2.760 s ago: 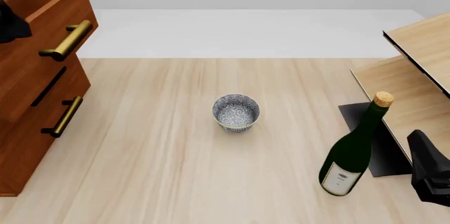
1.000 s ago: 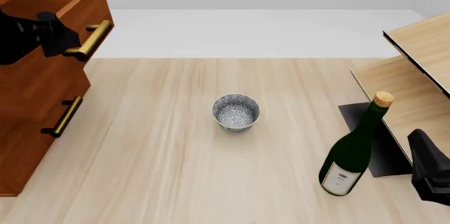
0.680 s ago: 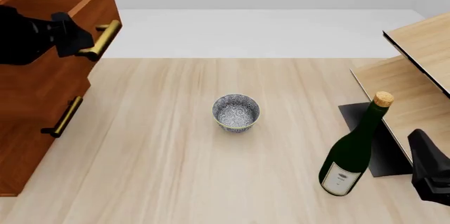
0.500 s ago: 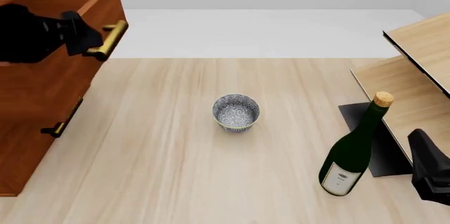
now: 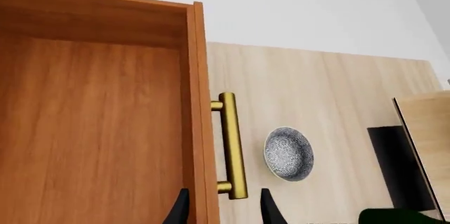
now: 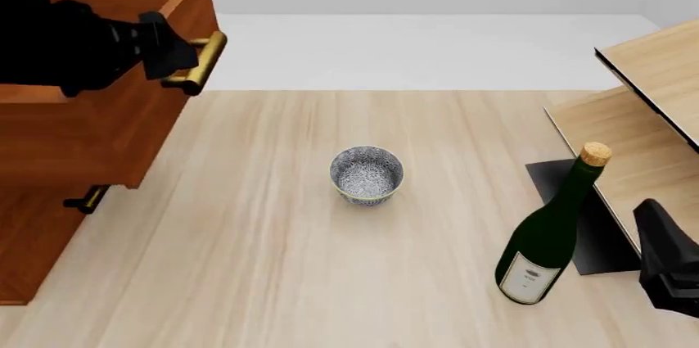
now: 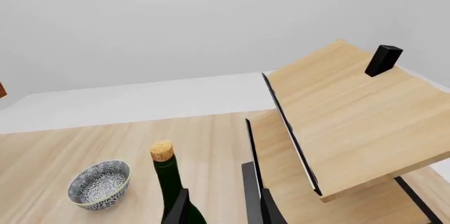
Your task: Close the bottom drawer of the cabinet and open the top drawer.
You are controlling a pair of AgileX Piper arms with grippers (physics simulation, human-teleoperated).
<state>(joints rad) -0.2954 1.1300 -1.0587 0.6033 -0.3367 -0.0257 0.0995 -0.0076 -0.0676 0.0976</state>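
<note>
The top drawer of the cabinet now juts further out over the pale wood-grain desk than half a second ago, its smooth reddish-brown front hiding more of the drawers below — only the end of a lower brass bar handle still shows. The left gripper has its jaws parted around the top drawer's front and handle, a round brass bar lying level along the drawer front. The right gripper, its jaws narrowly parted and empty, sits by the dark green corked bottle, near the patterned bowl.
</note>
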